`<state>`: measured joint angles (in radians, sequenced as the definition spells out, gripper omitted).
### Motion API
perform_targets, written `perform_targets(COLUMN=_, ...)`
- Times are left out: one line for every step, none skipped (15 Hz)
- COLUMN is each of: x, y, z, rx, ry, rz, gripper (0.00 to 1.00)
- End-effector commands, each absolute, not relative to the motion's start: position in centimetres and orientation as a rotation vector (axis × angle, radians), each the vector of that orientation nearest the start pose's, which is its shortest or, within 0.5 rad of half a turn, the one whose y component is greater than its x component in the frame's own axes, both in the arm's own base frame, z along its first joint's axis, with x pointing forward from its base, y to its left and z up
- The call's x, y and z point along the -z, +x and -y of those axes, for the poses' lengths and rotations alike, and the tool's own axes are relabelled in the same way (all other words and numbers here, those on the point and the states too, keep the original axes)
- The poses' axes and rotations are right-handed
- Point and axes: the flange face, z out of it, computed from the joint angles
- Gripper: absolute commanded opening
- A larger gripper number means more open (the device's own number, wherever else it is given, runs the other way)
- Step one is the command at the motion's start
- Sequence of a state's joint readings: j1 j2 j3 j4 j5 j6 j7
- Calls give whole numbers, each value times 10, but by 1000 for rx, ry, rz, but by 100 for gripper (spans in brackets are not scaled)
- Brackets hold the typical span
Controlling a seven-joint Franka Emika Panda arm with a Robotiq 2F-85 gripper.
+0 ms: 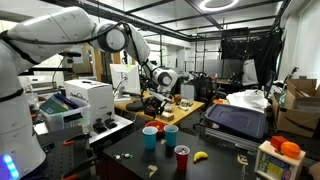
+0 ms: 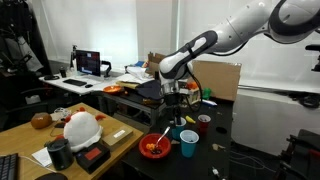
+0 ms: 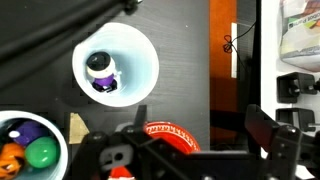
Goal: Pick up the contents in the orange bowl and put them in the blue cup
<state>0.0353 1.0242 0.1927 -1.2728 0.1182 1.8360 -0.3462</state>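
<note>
One small toy (image 3: 101,70) lies inside the blue cup (image 3: 141,52).

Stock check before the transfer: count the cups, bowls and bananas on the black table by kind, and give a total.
Cups: 3 (dark blue cup, light blue cup, red cup)
Bowls: 1 (orange bowl)
Bananas: 1 (banana)
Total: 5

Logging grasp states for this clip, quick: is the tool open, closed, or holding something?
Tool: open, jaws spread wide in the wrist view, holding nothing.
</note>
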Motion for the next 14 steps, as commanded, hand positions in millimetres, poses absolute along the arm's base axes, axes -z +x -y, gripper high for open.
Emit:
perform_targets(x=-78, y=684, z=-161, rx=-590, ry=-2743, rz=646, gripper=100)
perform_targets(x=-71, y=686, z=-168, rx=-583, ry=-2749, rz=654, gripper=100)
perform_targets(x=-64, y=687, z=-173, rx=-570, ry=-2767, rz=665, gripper=100)
perform_targets(x=-60, y=691, z=-179, rx=-550, ry=-2780, rz=662, gripper=100)
perform_targets(x=-57, y=694, z=-184, rx=-528, ry=-2792, rz=665, gripper=100)
perform_targets(x=-54, y=697, z=-188, rx=-506, ry=-2808, rz=658, gripper=100)
perform_targets(x=-52, y=700, z=-192, rx=-485, ry=-2816, rz=655, gripper=100)
perform_targets(x=-49, y=703, z=-196, rx=-465, ry=-2833, rz=643, gripper=100)
perform_targets(x=-47, y=704, z=-199, rx=-452, ry=-2843, rz=635, gripper=100)
perform_targets(x=-44, y=706, z=-202, rx=-443, ry=-2853, rz=620, gripper=100)
perform_targets(x=-42, y=706, z=-205, rx=-439, ry=-2858, rz=612, gripper=100)
perform_targets(x=-39, y=707, z=-209, rx=-434, ry=-2864, rz=602, gripper=100)
perform_targets(x=-37, y=707, z=-211, rx=-435, ry=-2868, rz=590, gripper=100)
perform_targets(x=-33, y=707, z=-214, rx=-431, ry=-2871, rz=580, gripper=100)
